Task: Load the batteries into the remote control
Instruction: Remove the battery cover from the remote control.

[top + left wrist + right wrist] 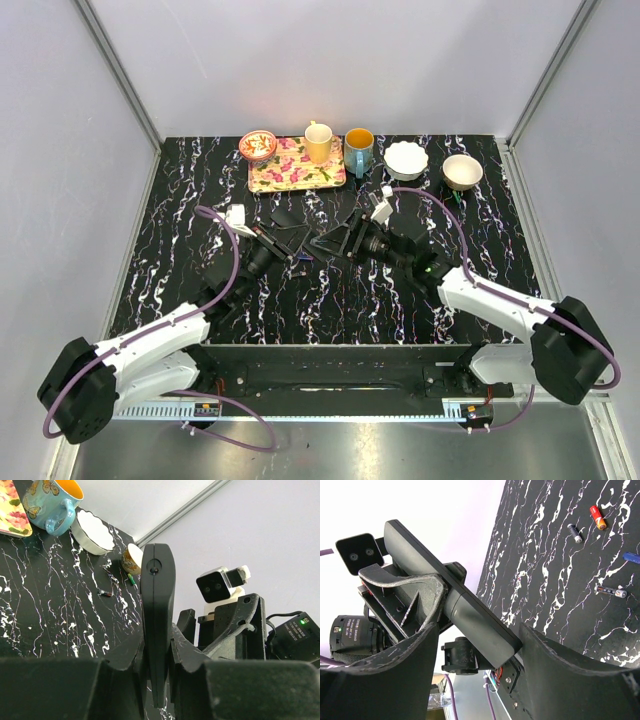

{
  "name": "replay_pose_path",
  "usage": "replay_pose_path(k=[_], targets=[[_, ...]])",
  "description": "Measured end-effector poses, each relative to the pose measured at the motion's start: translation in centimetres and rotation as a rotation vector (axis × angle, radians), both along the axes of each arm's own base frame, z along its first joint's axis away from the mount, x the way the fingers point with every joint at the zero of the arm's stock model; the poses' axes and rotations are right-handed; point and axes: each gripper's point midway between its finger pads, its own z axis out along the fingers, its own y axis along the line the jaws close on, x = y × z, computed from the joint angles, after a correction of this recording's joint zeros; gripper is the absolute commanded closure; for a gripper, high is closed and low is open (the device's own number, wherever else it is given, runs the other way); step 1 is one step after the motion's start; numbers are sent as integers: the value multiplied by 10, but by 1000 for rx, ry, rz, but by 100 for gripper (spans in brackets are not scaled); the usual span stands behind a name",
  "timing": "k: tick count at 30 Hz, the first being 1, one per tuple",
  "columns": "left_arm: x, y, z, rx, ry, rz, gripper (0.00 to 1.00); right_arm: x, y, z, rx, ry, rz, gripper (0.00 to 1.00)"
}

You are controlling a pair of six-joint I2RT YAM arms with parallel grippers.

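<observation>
— Where is the remote control (157, 605)?
— Above the table, clamped edgewise in the left gripper (156, 655).
— And the right gripper (479, 632)?
— Its fingers flank the remote's end; whether they press it, I cannot tell. Both wrist views show the loose batteries (596, 517) on the black marbled table (555, 580). Mugs (319, 142) stand at the back, near pale walls.

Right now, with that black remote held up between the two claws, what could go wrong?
Only the left gripper clamps the remote control, so a nudge might twist it loose. The right gripper, open, flanks the remote's end close to the left one, so closing off-centre could bump it. The batteries lie loose on the table, small and round, and may roll when grasped.
</observation>
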Motion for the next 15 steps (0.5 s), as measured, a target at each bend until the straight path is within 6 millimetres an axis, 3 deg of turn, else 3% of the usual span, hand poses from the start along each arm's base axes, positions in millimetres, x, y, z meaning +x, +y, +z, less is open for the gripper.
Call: replay_pose_path(k=[15], targets=[[-1, -1, 1, -6, 0, -5, 100, 0, 5, -7, 4, 30, 19, 45]])
